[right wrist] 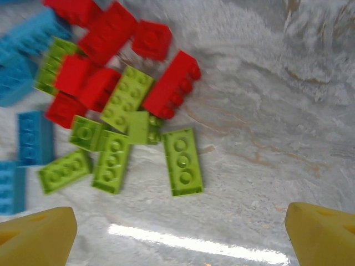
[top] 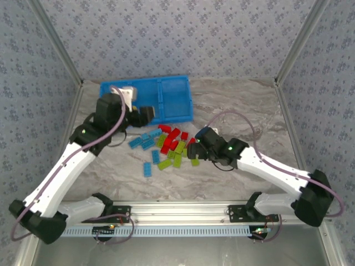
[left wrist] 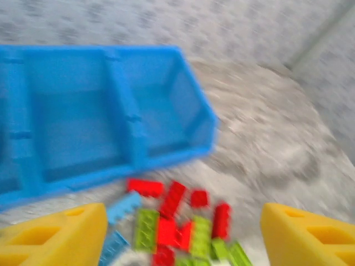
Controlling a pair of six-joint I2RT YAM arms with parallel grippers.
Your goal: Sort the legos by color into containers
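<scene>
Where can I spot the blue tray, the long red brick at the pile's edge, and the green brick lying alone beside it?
blue tray (left wrist: 172,158): left wrist view, its near wall.
red brick (right wrist: 172,84): right wrist view, middle of its top.
green brick (right wrist: 183,162): right wrist view, its middle stud.

Bench (top: 244,105) right of the lego pile (top: 166,145): bare marble, wide and unobstructed. The pile is packed at its centre, red and lime bricks touching and overlapping; the blue ones on its left lie looser, with gaps. Tray (top: 166,79) stands just behind the pile, with a narrow strip of bench between. Left hand (top: 145,113) hangs above the tray's near edge, fingers spread. Right hand (top: 195,148) is at the pile's right edge, fingers wide. Nearest to it is one lime brick (right wrist: 183,160), with bare bench on its right.
</scene>
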